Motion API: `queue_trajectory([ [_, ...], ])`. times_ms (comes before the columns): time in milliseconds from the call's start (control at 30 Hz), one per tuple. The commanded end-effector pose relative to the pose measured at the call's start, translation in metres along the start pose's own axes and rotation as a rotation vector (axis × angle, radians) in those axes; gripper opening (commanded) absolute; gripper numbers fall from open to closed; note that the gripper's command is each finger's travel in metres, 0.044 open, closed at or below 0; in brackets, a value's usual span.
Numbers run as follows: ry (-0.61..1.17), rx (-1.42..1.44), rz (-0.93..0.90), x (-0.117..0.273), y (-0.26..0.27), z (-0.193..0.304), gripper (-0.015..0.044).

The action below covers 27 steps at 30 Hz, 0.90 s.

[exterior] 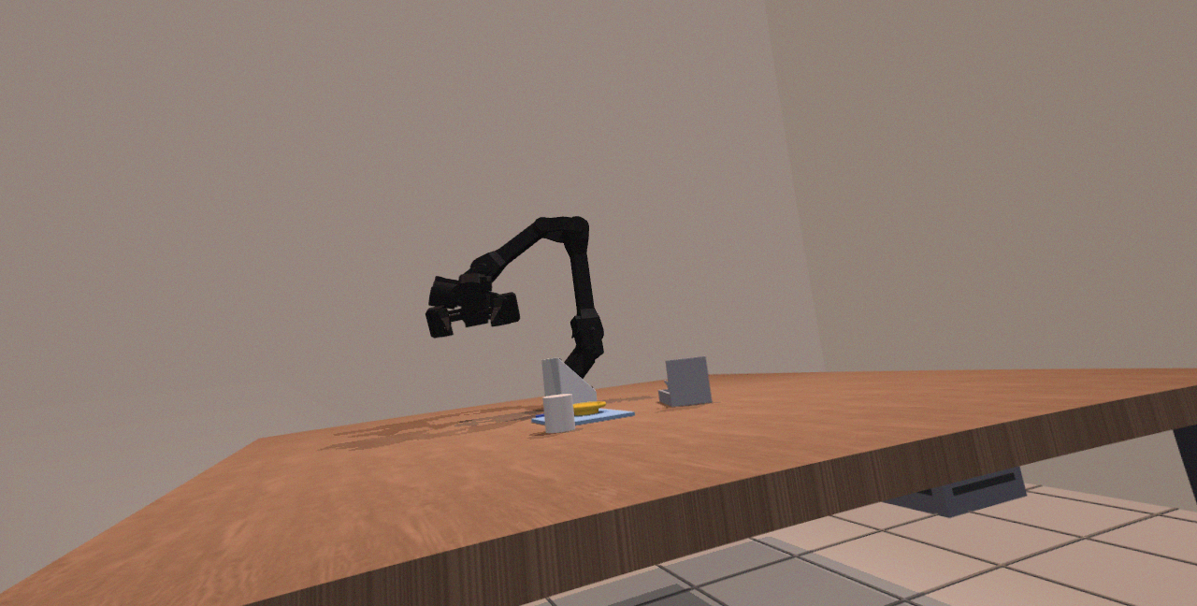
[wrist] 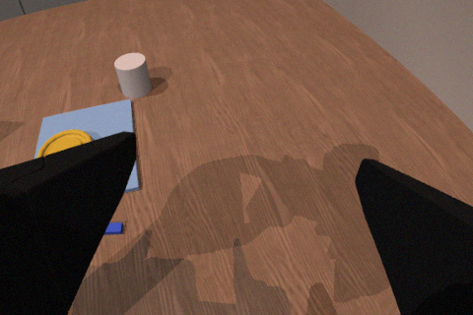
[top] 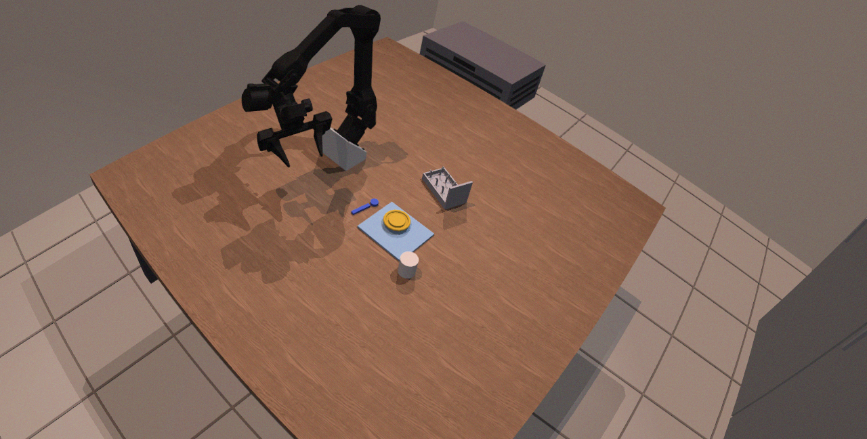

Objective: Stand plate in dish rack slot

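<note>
1. Your black parallel-jaw gripper [top: 301, 146] hangs well above the wooden desk [top: 254, 315] with its jaws spread wide and nothing between them.
2. The round yellow plate [top: 396, 220] lies flat on a pale blue square mat [top: 418, 237], well apart from the gripper and not yet touched.
3. In the wrist view, the yellow plate [wrist: 61, 142] sits at the far left, half hidden behind the left finger [wrist: 62, 230], so the gripper points past it; I judge you need to swing left and forward before coming down.
4. Being round and flat, the plate has no long axis; only its rim offers a hold, and the jaws likely have to close across that edge.
5. The small grey dish rack with upright rails [top: 446, 187] stands near the mat, on the side away from the gripper, so the carry looks short.
6. Mind the white cylindrical cup [top: 408, 265] and the blue spoon [top: 364, 206], both just beside the mat.
</note>
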<state>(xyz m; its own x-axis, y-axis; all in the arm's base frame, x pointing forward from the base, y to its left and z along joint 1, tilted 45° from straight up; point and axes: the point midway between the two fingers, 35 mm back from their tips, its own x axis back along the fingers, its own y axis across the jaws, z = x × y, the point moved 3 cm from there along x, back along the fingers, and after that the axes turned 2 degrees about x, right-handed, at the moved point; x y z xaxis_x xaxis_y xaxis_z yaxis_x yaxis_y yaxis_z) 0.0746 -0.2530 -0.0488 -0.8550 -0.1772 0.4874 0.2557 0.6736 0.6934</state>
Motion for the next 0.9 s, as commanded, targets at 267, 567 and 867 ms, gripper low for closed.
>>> queue_trajectory([
  [267,0.372,0.102,-0.089,-0.054,0.039,-0.055,0.0400],
  [567,0.633,0.176,-0.126,-0.094,0.081,-0.079,0.0400],
  [867,0.909,0.292,-0.177,-0.131,0.144,-0.095,0.0400],
])
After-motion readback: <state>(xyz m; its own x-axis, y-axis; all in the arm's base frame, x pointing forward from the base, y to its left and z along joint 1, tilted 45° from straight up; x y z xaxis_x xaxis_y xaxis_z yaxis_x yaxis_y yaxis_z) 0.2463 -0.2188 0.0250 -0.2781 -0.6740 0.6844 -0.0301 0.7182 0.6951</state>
